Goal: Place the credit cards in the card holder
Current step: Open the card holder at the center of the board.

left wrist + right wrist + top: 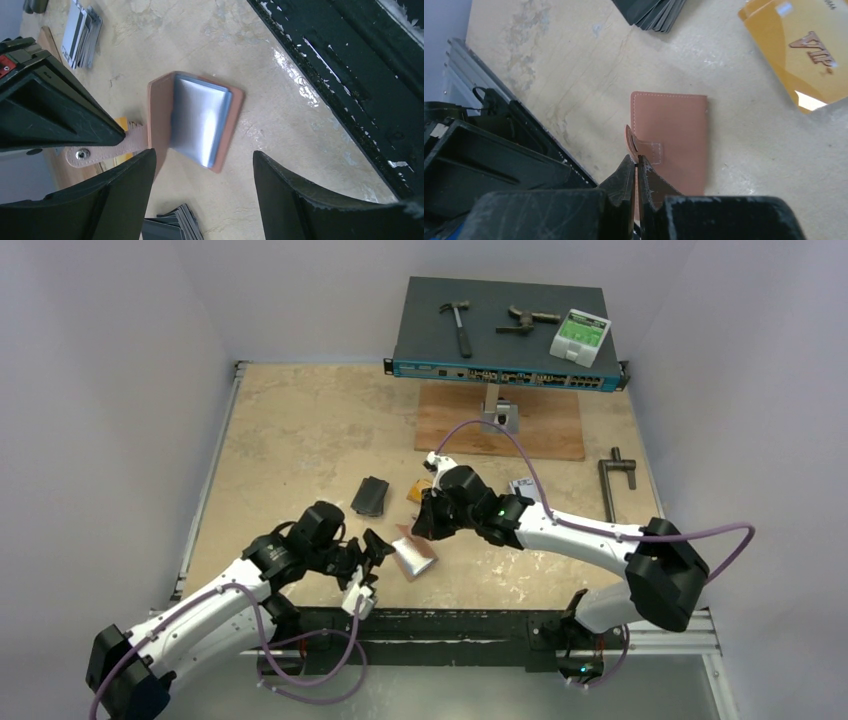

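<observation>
The salmon-pink card holder [415, 557] lies on the table, its flap lifted. Its own clear plastic sleeves lie inside it. My right gripper [637, 157] is shut on the holder's snap tab [100, 152] and holds the flap [671, 135] up. My left gripper [202, 151] hovers open just to the left of the holder, with nothing between its fingers [125, 200]. Around it lie a black card stack [370, 496], orange-gold cards [796, 45] and silver-grey cards [80, 32].
The black mounting rail [350, 75] runs along the table's near edge, close to the holder. At the back stand a network switch [505, 335] with a hammer [458, 322] on top and a wooden board [500, 420]. A metal tool [612, 480] lies at the right.
</observation>
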Available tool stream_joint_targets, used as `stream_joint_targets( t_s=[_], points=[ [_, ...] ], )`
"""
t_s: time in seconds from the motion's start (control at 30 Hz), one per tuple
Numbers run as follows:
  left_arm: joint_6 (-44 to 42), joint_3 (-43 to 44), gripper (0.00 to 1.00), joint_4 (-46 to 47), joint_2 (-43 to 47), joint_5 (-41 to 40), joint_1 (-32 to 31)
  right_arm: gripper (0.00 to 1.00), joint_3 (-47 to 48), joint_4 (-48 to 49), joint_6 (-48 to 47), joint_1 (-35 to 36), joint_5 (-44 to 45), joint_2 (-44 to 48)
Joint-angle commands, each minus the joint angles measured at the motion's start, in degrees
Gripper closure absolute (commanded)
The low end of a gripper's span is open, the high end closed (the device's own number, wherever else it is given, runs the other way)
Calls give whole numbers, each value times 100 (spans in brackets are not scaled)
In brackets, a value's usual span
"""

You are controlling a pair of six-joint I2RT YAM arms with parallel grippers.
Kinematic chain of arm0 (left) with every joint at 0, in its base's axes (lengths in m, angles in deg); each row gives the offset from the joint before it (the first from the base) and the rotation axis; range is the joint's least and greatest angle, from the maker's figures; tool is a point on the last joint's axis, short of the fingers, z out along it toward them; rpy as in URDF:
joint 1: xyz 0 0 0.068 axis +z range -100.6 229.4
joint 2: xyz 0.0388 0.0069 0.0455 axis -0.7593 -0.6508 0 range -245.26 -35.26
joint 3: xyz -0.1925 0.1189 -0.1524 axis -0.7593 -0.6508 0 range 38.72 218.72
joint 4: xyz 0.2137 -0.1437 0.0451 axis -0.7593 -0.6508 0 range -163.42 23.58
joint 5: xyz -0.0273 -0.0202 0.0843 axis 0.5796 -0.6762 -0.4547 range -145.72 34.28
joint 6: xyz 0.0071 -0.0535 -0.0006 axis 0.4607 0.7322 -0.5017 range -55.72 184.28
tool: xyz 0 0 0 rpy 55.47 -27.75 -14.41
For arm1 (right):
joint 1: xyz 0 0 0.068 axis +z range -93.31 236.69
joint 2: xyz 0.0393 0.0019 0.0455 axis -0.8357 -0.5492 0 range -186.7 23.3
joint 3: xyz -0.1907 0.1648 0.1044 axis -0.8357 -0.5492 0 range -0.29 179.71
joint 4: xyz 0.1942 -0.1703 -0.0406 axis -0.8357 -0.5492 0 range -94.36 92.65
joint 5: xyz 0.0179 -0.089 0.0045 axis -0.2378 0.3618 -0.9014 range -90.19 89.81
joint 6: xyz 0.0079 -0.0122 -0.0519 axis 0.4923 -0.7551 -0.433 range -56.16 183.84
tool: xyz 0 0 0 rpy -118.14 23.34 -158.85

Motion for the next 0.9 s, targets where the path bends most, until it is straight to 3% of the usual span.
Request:
stream_joint_targets(
  t_s=[0.0, 0.17, 0.33, 0.53, 0.87],
  points=[
    [-612, -362, 29, 577, -12, 92, -25, 100, 487, 358, -202, -11, -824, -73],
    [-916, -1011, 27, 1187, 159, -27, -25, 100, 483, 256, -24, -22, -672, 5],
    [-963, -866, 28, 1045, -68, 131, -25, 100, 175, 274, 110, -142, -823, -171],
    [-1115, -785, 30, 1642, -515, 270, -25, 100, -275, 579, 190, -527, -1381, -354],
    [-802, -650, 44, 2913, -1204, 128, -29, 100, -505, 623, 118, -831, -1576, -406]
  ],
)
